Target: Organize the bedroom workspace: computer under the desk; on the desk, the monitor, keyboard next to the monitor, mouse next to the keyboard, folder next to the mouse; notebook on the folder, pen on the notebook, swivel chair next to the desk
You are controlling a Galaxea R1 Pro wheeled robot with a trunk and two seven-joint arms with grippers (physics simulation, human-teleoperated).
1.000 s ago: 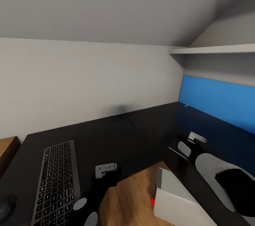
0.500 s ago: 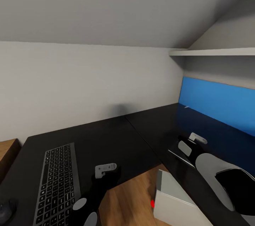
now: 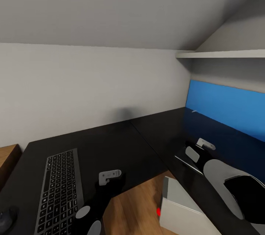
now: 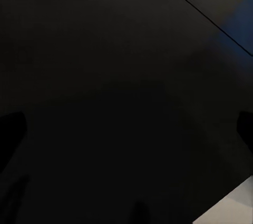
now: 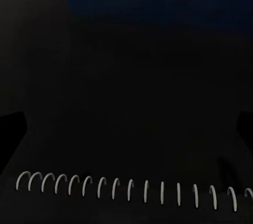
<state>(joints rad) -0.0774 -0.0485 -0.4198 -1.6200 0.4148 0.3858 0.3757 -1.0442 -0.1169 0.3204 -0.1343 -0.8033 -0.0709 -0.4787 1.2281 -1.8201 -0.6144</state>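
- While both arms reach over the desk [image 3: 110,143], one keyboard [image 3: 59,190] lies on its black top at 8 o'clock in the head view.
- One computer [image 3: 184,205], red light on its front, stands on the wooden floor [image 3: 136,202] at 5 o'clock, tucked beside the desk edge.
- One notebook [image 5: 126,103], its white spiral rings visible, lies under the right gripper [image 3: 195,146] at 4 o'clock; finger spread cannot be told.
- Left gripper [image 3: 108,178] hangs at 7 o'clock over the desk edge; its spread cannot be told either.
- One blue panel [image 3: 228,106] stands at 3 o'clock.
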